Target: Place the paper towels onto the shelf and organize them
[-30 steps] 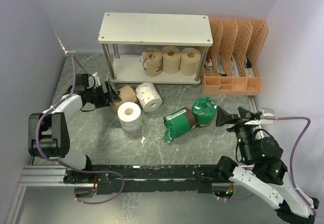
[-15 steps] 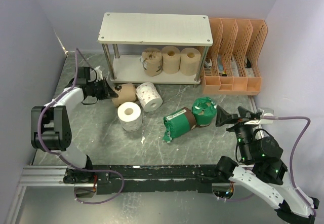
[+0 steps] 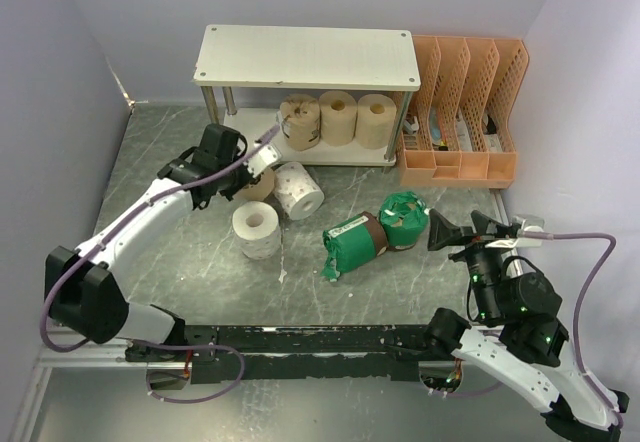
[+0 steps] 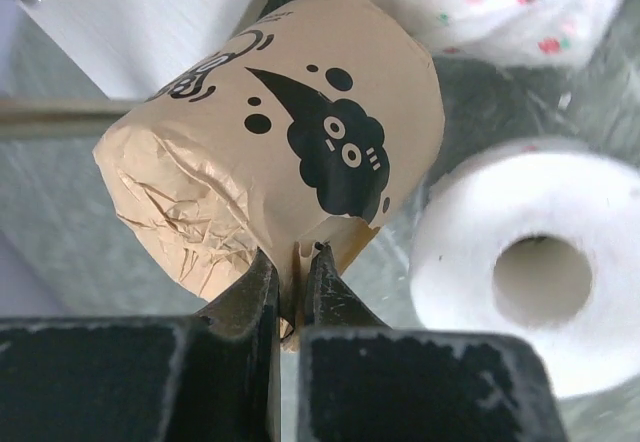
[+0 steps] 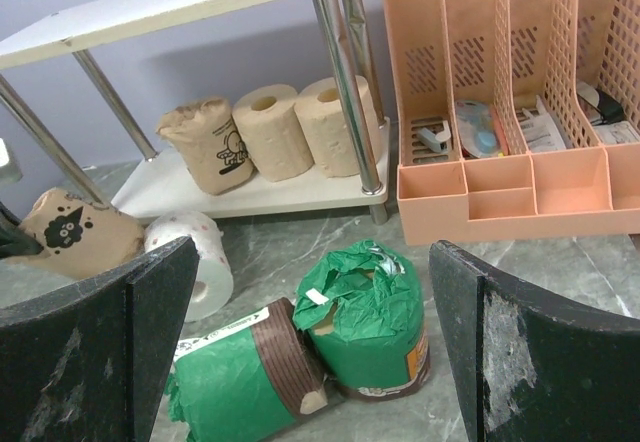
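While its fingers (image 4: 262,287) are pressed almost together, the left gripper (image 4: 295,274) pinches a fold of wrapper at the edge of the printed tan roll (image 4: 290,132). Can't tell if that roll is resting on the table (image 3: 400,282) or lifted off it. It is just in front of the shelf (image 3: 305,57), near the front-left leg. Right beside it is the patterned white roll (image 3: 297,190), lying on its side. The plain white roll (image 3: 256,227) stands on end with its core hole up, a bit nearer the arm bases. The shelf's lower board holds three rolls in a row, side by side: the labelled tan roll (image 3: 300,122) on the left, then the middle tan roll (image 3: 338,117) and the right tan roll (image 3: 376,120). Mid-table, the lying green roll (image 3: 352,244), which has a brown band, touches the upright green roll (image 3: 405,217). The right gripper (image 3: 462,230) is spread wide and holds nothing, hovering just right of the green pair and facing them. The orange file rack (image 3: 460,112) stands right beside the shelf's right end.
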Controlling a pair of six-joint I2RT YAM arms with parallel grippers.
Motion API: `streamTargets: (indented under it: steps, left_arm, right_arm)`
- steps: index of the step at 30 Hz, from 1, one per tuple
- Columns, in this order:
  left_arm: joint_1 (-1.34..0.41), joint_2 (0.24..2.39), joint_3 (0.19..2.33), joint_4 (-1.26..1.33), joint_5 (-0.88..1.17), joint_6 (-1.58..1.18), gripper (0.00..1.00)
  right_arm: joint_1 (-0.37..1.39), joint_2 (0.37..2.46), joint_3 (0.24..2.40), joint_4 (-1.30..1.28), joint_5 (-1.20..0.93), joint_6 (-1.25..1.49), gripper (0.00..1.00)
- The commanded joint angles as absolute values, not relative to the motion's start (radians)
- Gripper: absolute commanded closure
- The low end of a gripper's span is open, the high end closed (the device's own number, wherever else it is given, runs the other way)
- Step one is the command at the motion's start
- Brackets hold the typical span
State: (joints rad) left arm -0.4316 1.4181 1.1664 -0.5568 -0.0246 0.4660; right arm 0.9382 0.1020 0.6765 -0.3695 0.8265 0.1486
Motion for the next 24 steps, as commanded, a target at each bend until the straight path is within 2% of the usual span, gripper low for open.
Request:
streamTargets:
  steps: [1, 8, 15, 24]
  left_arm:
    - [-0.474, 1.384, 1.250, -0.659, -0.077, 0.884, 0.93]
    - [-0.500, 1.548, 1.470, -0.672, -0.134, 1.085, 0.93]
    - [-0.500, 1.720, 1.630, -0.578, -0.220, 1.234, 0.93]
    - [-0.501, 1.869, 1.675, -0.446, -0.308, 1.343, 0.93]
  right_arm:
    - [0.944, 0.080, 0.669, -0.353, 0.827, 0.141, 0.00]
    - [0.943, 0.072, 0.669, -0.352, 0.831, 0.143, 0.00]
    - [0.943, 0.069, 0.672, -0.359, 0.830, 0.149, 0.00]
    - [0.944, 0.045, 0.668, -0.354, 0.836, 0.146, 0.00]
